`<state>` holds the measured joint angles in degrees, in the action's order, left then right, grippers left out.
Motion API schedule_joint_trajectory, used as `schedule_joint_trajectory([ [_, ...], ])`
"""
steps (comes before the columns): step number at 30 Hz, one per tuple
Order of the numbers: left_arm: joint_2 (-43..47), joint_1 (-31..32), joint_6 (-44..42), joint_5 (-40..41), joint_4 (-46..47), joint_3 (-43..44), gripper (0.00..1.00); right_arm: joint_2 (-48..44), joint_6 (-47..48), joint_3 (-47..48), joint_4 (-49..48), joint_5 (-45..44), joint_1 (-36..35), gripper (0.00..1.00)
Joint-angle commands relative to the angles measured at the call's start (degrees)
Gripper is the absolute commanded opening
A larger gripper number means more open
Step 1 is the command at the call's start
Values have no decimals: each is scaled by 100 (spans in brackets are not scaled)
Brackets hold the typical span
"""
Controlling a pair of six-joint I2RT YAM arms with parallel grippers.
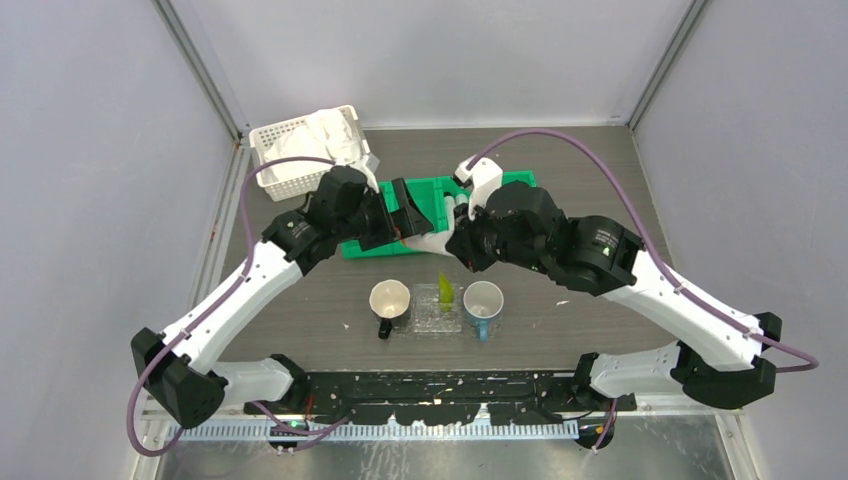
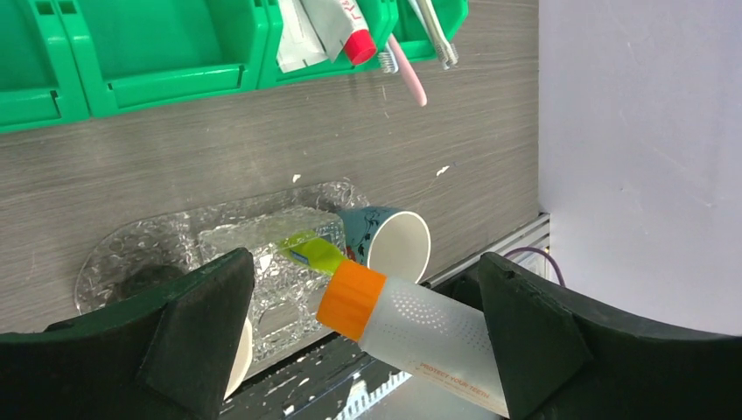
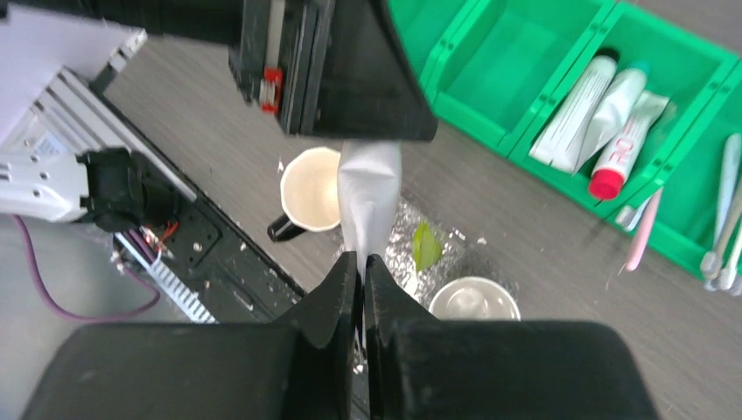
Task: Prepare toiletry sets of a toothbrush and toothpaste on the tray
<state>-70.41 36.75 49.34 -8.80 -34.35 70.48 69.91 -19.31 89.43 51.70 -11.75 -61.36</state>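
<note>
Our right jaws are closed on the flat end of a white toothpaste tube (image 3: 369, 197), holding it above the counter (image 1: 600, 180). Its orange cap sits between our left jaws, which stand wide open and clear of it. Below, the clear tray (image 1: 425, 322) carries a yellow-green tube (image 1: 445, 291), between a cream mug (image 1: 389, 299) and a blue mug (image 1: 483, 300). The green bin (image 3: 490, 61) holds more tubes (image 3: 604, 131) and toothbrushes (image 3: 724, 210), one pink (image 3: 643, 232).

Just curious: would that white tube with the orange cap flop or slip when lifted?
Probably fairly stiff: the white tube juts straight from the right gripper pinching its flat end. Its round orange cap might let it roll.
</note>
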Motion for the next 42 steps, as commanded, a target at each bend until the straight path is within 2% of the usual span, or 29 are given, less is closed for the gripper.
schedule_joint_trajectory([
  [1, 278, 155, -22, 143, 153, -173, 100, 92, 262, 578, -692, -668, 48, 1],
  [10, 355, 87, -304, 574, -206, 62, 100, 169, 154, 572, -627, -300, 85, 1],
  [15, 448, -585, -602, 709, -805, 448, 100, 170, 50, 649, -263, -72, 88, 1],
  [20, 877, -790, -879, 1765, -1489, 672, 100, 699, 75, 1407, 771, 70, 23, 1],
  [23, 1102, -809, -972, 2024, -1696, 631, 100, 904, 125, 1565, 1067, 3, -96, 1],
  [32, 1478, -810, -953, 1971, -1780, 274, 100, 1181, 507, 992, 658, -760, -861, 1],
  [42, 1601, -810, -960, 1970, -1812, 126, 100, 1153, 513, 267, 196, -919, -959, 1],
])
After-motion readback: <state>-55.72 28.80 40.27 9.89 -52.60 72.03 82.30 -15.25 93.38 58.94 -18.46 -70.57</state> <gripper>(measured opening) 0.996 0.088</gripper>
